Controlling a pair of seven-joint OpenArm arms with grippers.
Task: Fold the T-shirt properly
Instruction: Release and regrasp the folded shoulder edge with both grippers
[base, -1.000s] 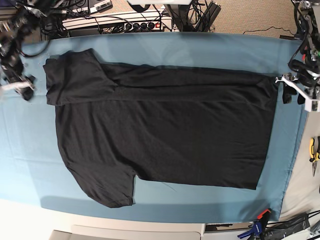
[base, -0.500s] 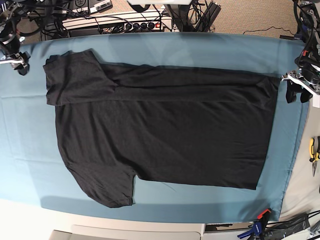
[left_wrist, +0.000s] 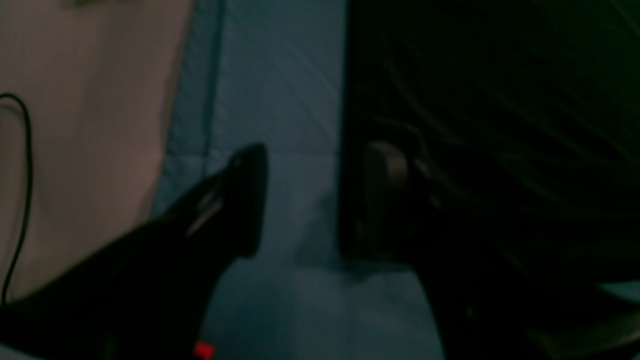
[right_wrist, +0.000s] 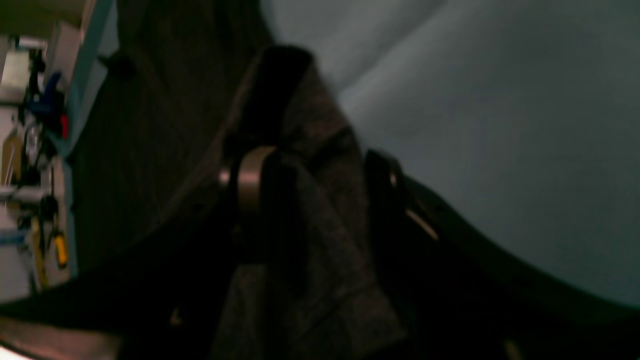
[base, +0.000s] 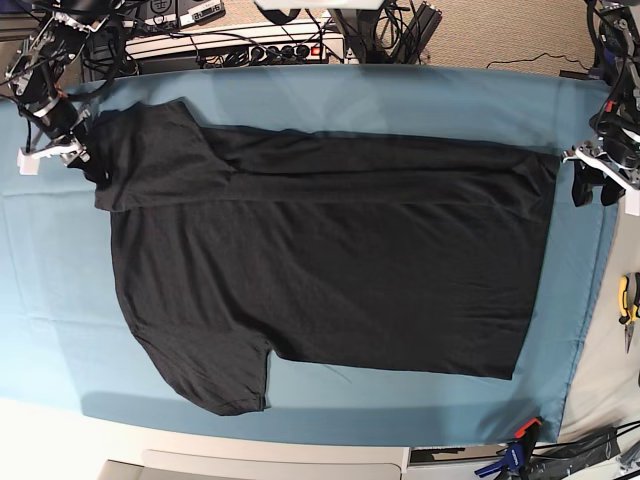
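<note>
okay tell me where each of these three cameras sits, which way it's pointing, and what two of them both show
Base: overhead, looking down on the T-shirt spread over the teal cloth; both arms at the table ends.
Left wrist: on the left arm, looking down past the open left gripper at the shirt's edge.
Right wrist: on the right arm, looking along the open right gripper, with shirt fabric between its fingers.
Shared: all show the black shirt on the teal cloth.
</note>
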